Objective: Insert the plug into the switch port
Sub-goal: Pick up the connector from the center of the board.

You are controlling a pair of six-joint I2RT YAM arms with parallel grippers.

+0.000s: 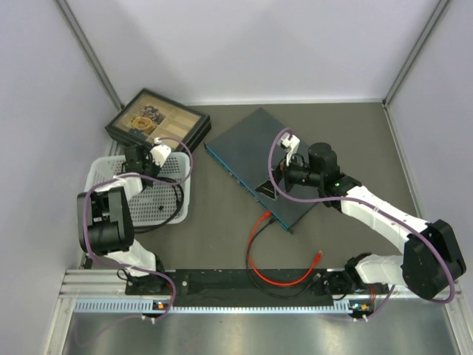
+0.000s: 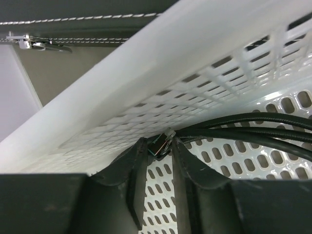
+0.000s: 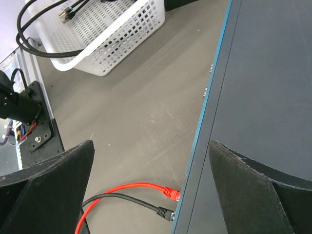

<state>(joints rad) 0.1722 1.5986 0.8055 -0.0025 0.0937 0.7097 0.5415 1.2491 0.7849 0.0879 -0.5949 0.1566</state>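
Observation:
The switch (image 1: 255,155) is a flat dark blue-grey box lying slantwise mid-table, its teal edge (image 3: 204,126) facing left. A red plug (image 3: 170,192) and a black plug (image 3: 165,213) sit in ports on that edge. My right gripper (image 3: 151,146) hangs open above the switch, its fingers straddling the teal edge. My left gripper (image 2: 161,147) is down inside the white basket (image 2: 146,83). It is closing on a small black plug (image 2: 164,141) with a clear tip, between the fingertips. Black cables (image 2: 253,129) trail off to the right.
A black compartmented tray box (image 1: 157,122) stands at the back left, just behind the basket (image 1: 140,188). The red cable (image 1: 273,277) loops over the table near the front rail, and its loose end (image 1: 318,257) lies by the right arm's base.

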